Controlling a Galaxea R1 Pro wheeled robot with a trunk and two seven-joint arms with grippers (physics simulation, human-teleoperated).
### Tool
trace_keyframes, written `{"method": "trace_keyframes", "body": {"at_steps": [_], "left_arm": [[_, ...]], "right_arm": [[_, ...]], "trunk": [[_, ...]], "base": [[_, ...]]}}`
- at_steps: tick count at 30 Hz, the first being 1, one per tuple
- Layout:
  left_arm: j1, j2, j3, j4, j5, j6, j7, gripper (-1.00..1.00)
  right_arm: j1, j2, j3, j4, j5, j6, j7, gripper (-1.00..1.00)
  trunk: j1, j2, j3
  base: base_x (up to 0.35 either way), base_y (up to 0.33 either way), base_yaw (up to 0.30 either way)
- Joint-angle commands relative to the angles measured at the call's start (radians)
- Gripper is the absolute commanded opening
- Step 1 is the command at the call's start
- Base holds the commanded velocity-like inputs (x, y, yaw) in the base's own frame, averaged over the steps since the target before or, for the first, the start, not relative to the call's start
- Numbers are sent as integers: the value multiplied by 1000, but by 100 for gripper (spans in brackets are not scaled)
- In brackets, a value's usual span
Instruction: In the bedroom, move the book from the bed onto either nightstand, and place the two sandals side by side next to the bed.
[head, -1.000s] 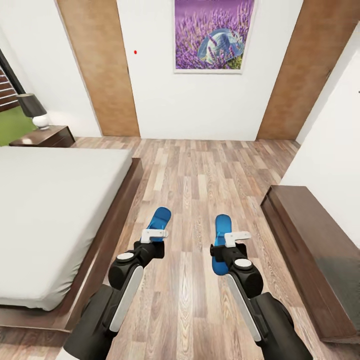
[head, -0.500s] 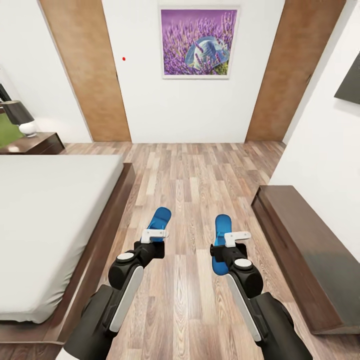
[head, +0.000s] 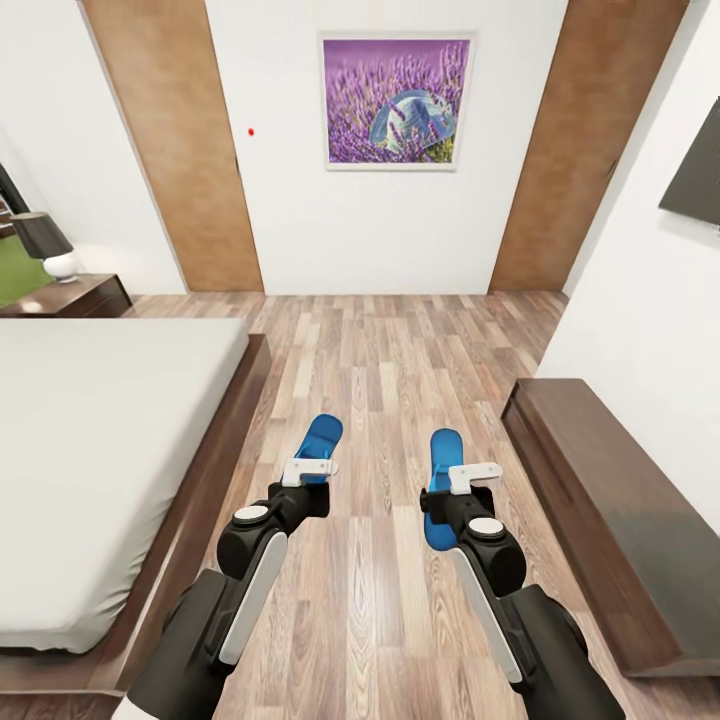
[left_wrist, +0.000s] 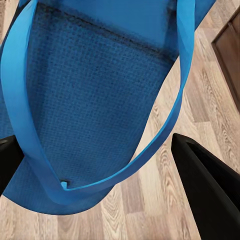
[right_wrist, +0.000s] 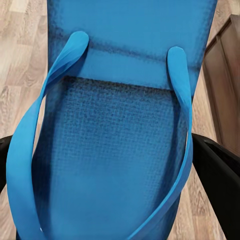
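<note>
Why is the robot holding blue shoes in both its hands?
It is carrying them. The left gripper holds one blue sandal and the right gripper holds the other sandal, both lifted above the wood floor. The robot faces a wall with a lavender picture. The bed is on its left, with a nightstand and lamp beyond it. The sandals are meant to go side by side next to the bed, and they aren't down yet.
</note>
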Motion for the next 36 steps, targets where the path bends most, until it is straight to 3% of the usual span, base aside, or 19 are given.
{"method": "trace_keyframes", "body": {"at_steps": [1,6,36], "left_arm": [[-1,0,-1,-1,10,4,10,-100],[-1,0,-1,-1,9,4,10,-100],[-1,2,-6,-1,7,0,9,-100]], "right_arm": [[-1,0,1,-1,-9,3,-9,-100],[-1,-1,1,-1,-9,3,-9,-100],[-1,0,3,-1,-9,3,-9,-100]], "trunk": [[-3,6,3],[-23,41,27],[-23,41,76]], "base": [[0,0,0],[0,0,0],[0,0,0]]}}
